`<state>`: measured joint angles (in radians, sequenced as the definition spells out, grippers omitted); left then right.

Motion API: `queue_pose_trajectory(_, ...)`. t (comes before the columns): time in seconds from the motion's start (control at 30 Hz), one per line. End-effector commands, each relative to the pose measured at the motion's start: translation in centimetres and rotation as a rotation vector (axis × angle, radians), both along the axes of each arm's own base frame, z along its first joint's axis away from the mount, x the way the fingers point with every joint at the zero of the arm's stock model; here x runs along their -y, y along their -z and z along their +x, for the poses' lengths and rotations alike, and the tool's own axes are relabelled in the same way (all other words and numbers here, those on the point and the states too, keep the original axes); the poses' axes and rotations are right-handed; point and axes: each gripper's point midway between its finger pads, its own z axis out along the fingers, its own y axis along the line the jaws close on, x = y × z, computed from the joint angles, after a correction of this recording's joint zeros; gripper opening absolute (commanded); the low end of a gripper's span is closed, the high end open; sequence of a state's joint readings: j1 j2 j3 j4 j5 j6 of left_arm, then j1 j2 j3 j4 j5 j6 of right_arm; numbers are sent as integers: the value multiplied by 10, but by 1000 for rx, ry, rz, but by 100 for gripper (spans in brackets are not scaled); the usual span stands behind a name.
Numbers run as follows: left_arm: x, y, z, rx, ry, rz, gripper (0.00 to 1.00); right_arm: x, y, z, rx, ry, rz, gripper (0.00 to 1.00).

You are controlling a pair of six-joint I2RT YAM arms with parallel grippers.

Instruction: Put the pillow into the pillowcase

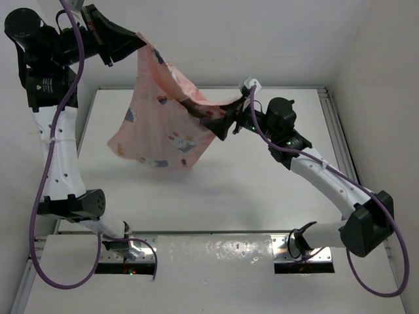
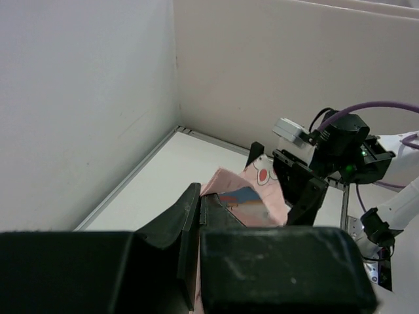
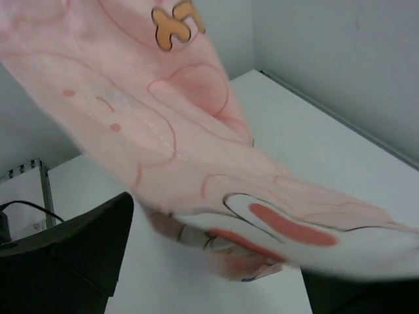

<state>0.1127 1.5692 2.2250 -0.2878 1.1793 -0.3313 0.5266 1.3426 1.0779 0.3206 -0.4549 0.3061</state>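
The pink pillowcase [image 1: 163, 131] with cartoon figures hangs in the air above the table. My left gripper [image 1: 139, 44] is raised high at the back left and is shut on its top corner; the wrist view shows the cloth [image 2: 245, 196] pinched between the closed fingers [image 2: 190, 209]. My right gripper [image 1: 219, 124] is at the cloth's right edge with its jaws spread wide. The cloth [image 3: 196, 131] lies across and between those fingers [image 3: 98, 242]. The left wrist view also shows this gripper [image 2: 278, 173] open round the cloth. The pillow is not in view.
The white table [image 1: 262, 196] has raised metal rails along its edges [image 1: 330, 124]. White walls stand close at the back and on both sides. Purple cables loop from both arms.
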Motion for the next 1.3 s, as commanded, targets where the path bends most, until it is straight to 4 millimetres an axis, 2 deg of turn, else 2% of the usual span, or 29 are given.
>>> queue_pose_trajectory(0.0, -1, -33, -20, 170, -28, 10, 0, 16, 31, -9, 11, 33, -122, 99)
queue_pose_trajectory(0.1, 1, -33, -22, 164, -16, 6, 0, 30, 27, -6, 48, 122, -83, 99)
queue_pose_trajectory(0.17, 2, -35, -23, 168, -4, 3, 0, 28, 19, -4, 83, 126, -54, 99)
queue_pose_trajectory(0.2, 2, -35, -24, 160, -2, -2, 0, 24, 6, -1, 105, 127, -32, 99)
queue_pose_trajectory(0.27, 3, -37, -26, 167, 4, -4, 0, 21, 6, 11, 92, 142, -35, 99)
queue_pose_trajectory(0.3, 4, -37, -27, 170, 6, -3, 0, 24, -2, 19, 105, 164, -33, 99)
queue_pose_trajectory(0.37, 5, -38, -30, 174, 10, -1, 0, 33, -4, 32, 130, 210, -53, 99)
queue_pose_trajectory(0.4, 5, -37, -31, 177, 10, 2, 0, 42, -10, 40, 145, 238, -54, 99)
queue_pose_trajectory(0.5, 5, -35, -31, 177, 8, 4, 0, 50, -19, 37, 184, 218, -84, 99)
queue_pose_trajectory(0.77, 8, -35, -30, 179, 18, 3, 0, 58, -14, 23, 253, 183, -236, 99)
queue_pose_trajectory(0.93, 8, -36, -31, 178, 22, 3, 0, 53, -8, 21, 268, 156, -240, 99)
queue_pose_trajectory(1.03, 8, -36, -32, 181, 23, 3, 0, 39, -11, 18, 271, 105, -215, 99)
queue_pose_trajectory(1.07, 9, -37, -33, 184, 25, 4, 0, 32, -19, 16, 274, 84, -192, 93)
queue_pose_trajectory(1.1, 9, -37, -32, 184, 23, 3, 0, 22, -20, 14, 276, 49, -181, 74)
queue_pose_trajectory(1.13, 8, -37, -31, 181, 22, 2, 0, 17, -21, 11, 274, 29, -172, 74)
queue_pose_trajectory(1.17, 8, -36, -31, 179, 22, 3, 0, 14, -23, 10, 278, 16, -161, 31)
queue_pose_trajectory(1.2, 8, -36, -31, 179, 21, 3, 0, 11, -24, 8, 256, 13, -132, 7)
queue_pose_trajectory(1.23, 7, -35, -30, 179, 15, 7, 0, 10, -28, 9, 283, 31, -94, 0)
queue_pose_trajectory(1.27, 5, -33, -28, 173, 8, 7, 0, 14, -38, 6, 290, 48, -49, 0)
